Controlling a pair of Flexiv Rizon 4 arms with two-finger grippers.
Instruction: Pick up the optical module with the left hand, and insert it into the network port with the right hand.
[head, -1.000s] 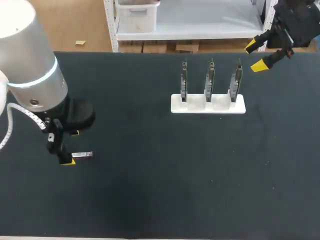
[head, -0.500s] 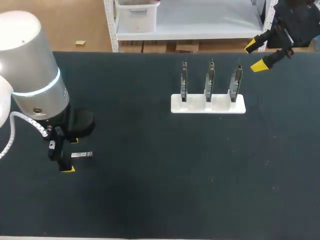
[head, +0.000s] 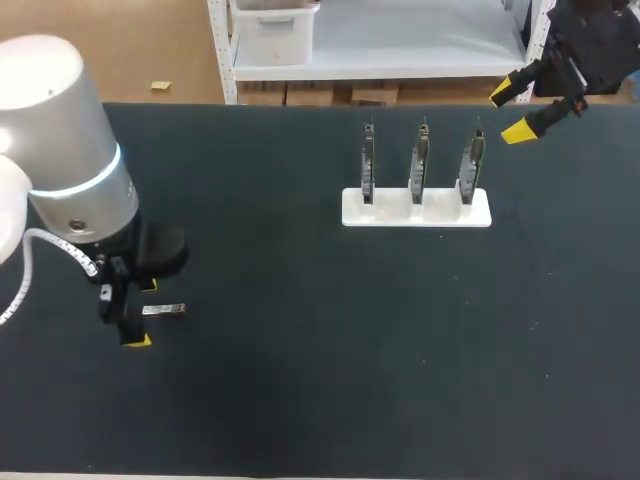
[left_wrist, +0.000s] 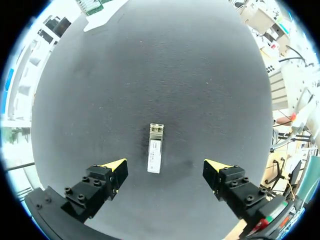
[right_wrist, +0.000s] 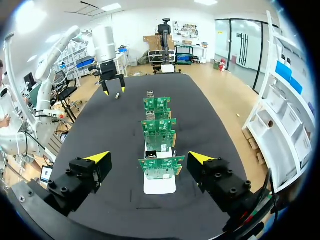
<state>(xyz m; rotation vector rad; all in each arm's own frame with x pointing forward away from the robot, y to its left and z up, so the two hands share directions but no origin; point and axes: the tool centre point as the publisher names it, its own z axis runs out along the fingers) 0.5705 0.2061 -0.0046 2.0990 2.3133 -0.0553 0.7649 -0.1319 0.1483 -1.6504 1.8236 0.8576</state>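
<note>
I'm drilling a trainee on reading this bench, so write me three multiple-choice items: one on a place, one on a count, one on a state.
1. Where is the optical module? A) lying on the table between the left gripper's fingers; B) plugged into a port; C) at the table's far edge.
2. How many circuit boards stand in the white stand? A) two; B) three; C) four.
3. The left gripper is: A) shut on the module; B) open; C) out of sight.
Answers: 1A, the left wrist view shows it flat between the yellow tips; 2B, three stand in a row; 3B, both tips are clear of the module.
</note>
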